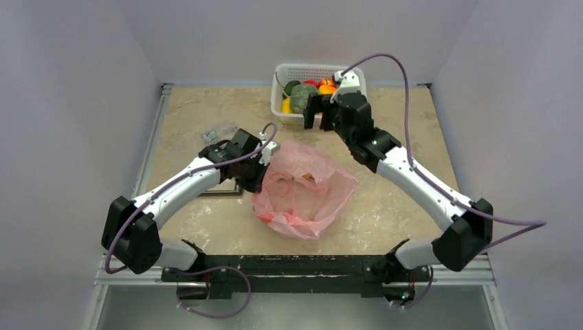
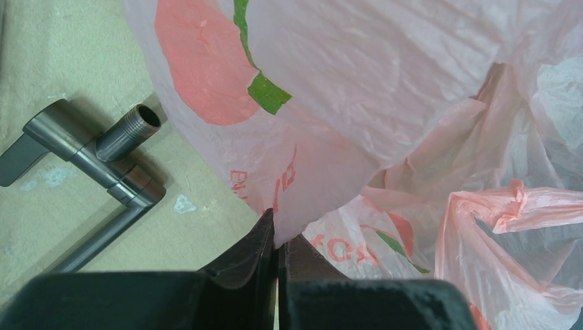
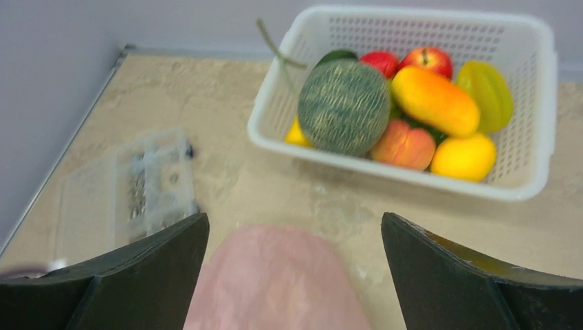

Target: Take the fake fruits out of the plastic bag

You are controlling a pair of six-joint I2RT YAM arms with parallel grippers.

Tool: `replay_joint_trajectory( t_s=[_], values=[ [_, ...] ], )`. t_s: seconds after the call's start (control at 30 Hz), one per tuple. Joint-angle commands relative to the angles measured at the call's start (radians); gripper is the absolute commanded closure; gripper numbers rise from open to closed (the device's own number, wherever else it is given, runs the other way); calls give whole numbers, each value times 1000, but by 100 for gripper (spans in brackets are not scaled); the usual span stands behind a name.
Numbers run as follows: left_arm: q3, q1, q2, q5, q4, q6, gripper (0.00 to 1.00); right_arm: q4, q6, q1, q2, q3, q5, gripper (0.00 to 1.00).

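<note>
The table (image 1: 412, 199) is taken in first. At its centre the pink bag (image 1: 302, 199) is spread out, its long axis running from the far left down towards the near right. Its left rim is pinched and lifted by the left gripper (image 1: 260, 165). The mouth is thus held up and open towards the right arm.

At the far edge stands the white basket (image 1: 285, 69), and the fruits (image 3: 435, 101) are seen piled in it. The dull green melon (image 3: 344, 106) lies at its near left corner. Orange, yellow and yellow-green pieces are packed beside it, with red apples (image 3: 426, 60) behind.

The right gripper (image 1: 320, 113) is held just short of the basket, fingers spread wide, nothing between them. The bag lies below and behind it, towards the near side. This free arm is judged the nearer one for any reach into the open mouth.

Now the views are compared. Only from above is a small yellowish patch made out inside the bag, and whether it is a fruit cannot be told. Only the left wrist view shows the fingers pressed tight on thin pink film, and a grey pipe fitting (image 2: 103, 148) beside the bag. In the right wrist view the bag is just a pink blur, and a clear box (image 3: 148, 179) is caught at the left.
</note>
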Motion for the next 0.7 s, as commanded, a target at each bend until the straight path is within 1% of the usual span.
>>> replay_joint_trajectory(
  t_s=[0.0,0.1,0.17,0.23,0.3,0.4,0.47,0.53,0.6,0.67],
  values=[
    [1,-5,-45,16,26,-5,100,-31,11,99,-138,-154,-63,3],
    [0,-5,-52,13,27,-6,100,-84,-8,183,-228,-230,-113,9],
    [-1,-4,-56,10,28,-8,100,-69,-11,207,-307,-308,-189,17],
    [-2,-4,-56,9,30,-10,100,-8,-30,218,-390,-418,-269,23],
    [1,-5,-56,12,32,-10,100,63,-32,226,-459,-531,-327,27],
    [0,-4,-59,12,37,-11,100,186,0,263,-507,-655,-375,37],
    [-2,-5,-63,10,40,-13,100,267,29,297,-490,-705,-384,45],
    [-3,-4,-64,12,41,-13,100,318,39,338,-412,-716,-366,53],
    [-6,-5,-69,11,46,-14,100,330,36,373,-322,-695,-314,56],
    [-10,-5,-77,13,52,-14,100,338,33,383,-231,-665,-267,56]
  ],
)
